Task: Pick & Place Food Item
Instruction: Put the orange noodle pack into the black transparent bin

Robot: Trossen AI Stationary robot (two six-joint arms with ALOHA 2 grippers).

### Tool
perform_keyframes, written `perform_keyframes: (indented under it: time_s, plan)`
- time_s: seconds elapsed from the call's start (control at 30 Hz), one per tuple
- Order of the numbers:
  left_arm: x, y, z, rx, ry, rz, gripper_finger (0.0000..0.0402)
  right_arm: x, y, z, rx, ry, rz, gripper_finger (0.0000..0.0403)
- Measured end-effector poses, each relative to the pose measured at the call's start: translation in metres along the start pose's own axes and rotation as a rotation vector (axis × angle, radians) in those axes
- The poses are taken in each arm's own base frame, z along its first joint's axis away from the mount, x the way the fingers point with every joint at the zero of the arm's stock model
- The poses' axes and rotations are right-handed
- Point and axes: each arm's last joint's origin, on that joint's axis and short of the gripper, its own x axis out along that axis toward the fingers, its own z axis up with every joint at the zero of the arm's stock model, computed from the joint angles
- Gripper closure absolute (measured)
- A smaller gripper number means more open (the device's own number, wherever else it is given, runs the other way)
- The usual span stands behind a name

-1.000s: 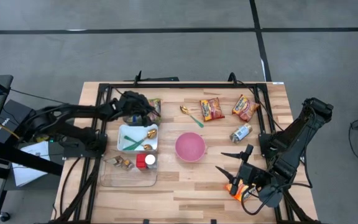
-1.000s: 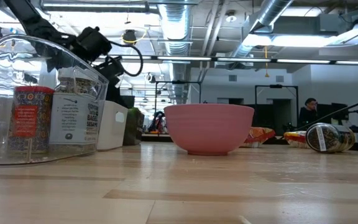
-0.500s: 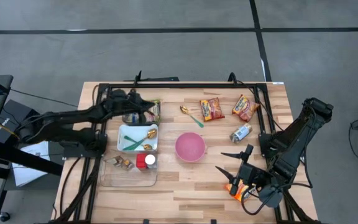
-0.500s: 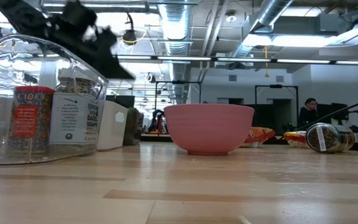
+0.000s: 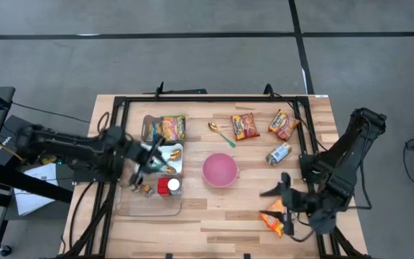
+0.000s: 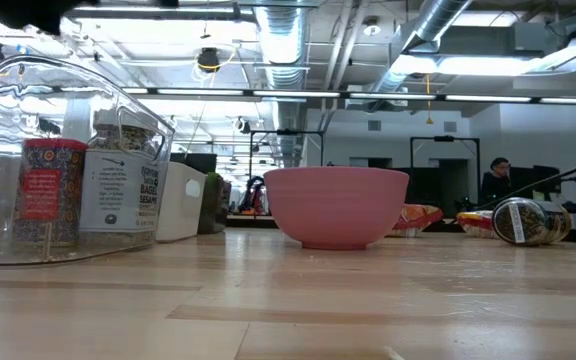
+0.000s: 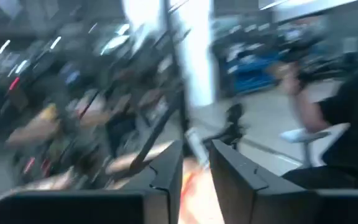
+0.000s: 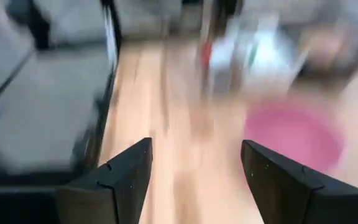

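Packet [image 5: 165,128] of snacks is lying flat at the upper left of the table [image 5: 214,216], just above the white tub [image 5: 148,152], and nothing is touching it. The left gripper [image 5: 148,160] is hanging over that tub, right below the packet. Its fingers [image 7: 166,177] are sitting a little apart with nothing between them, though the wrist view is pretty smeared.

Over at the lower right, the right gripper [image 5: 274,185] is hovering with its fingers [image 8: 120,177] spread wide and empty, high above an orange packet [image 5: 273,220] that's lying near the table edge. The pink bowl [image 5: 220,170] is sitting mid-table, between the two grippers.

A clear bin [image 5: 131,205] with a red jar [image 5: 166,186] in it is sitting below the tub. Two noodle packs [image 5: 244,126] are lying along the top with a spoon [image 5: 221,134] beside them, and a bottle [image 5: 278,153] is lying on its side right of the bowl.
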Motion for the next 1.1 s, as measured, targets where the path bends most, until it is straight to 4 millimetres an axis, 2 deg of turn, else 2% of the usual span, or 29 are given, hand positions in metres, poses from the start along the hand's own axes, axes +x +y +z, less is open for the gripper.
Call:
perform_keyframes:
  time_s: [0.13, 0.27, 0.43, 0.57, 0.8, 0.93, 1.1]
  plan:
    - [0.017, -0.033, 0.007, 0.136, -0.094, -0.063, 0.0295, 0.008, -0.006, -0.028, 0.113, 0.315, -0.016, 0.0163]
    - [0.025, -0.065, 0.013, 0.297, -0.169, -0.083, 0.0271, 0.014, -0.002, -0.054, 0.171, 0.584, -0.073, 0.0163]
    - [0.026, -0.09, 0.023, 0.414, -0.217, 0.06, 0.0254, 0.023, 0.009, -0.072, 0.294, 0.784, -0.102, 0.0163]
    - [0.024, -0.098, 0.025, 0.463, -0.206, 0.09, 0.0251, 0.031, 0.014, -0.087, 0.4, 0.887, -0.202, 0.0163]
    - [0.024, -0.099, 0.025, 0.469, -0.207, 0.096, 0.0259, 0.037, 0.021, -0.11, 0.529, 0.979, -0.374, 0.0163]
    - [0.024, -0.098, 0.025, 0.469, -0.207, 0.096, 0.0263, 0.034, 0.02, -0.118, 0.544, 0.98, -0.477, 0.0163]
    - [0.024, -0.098, 0.025, 0.469, -0.207, 0.095, 0.0266, 0.018, 0.017, -0.123, 0.552, 0.929, -0.605, 0.0163]
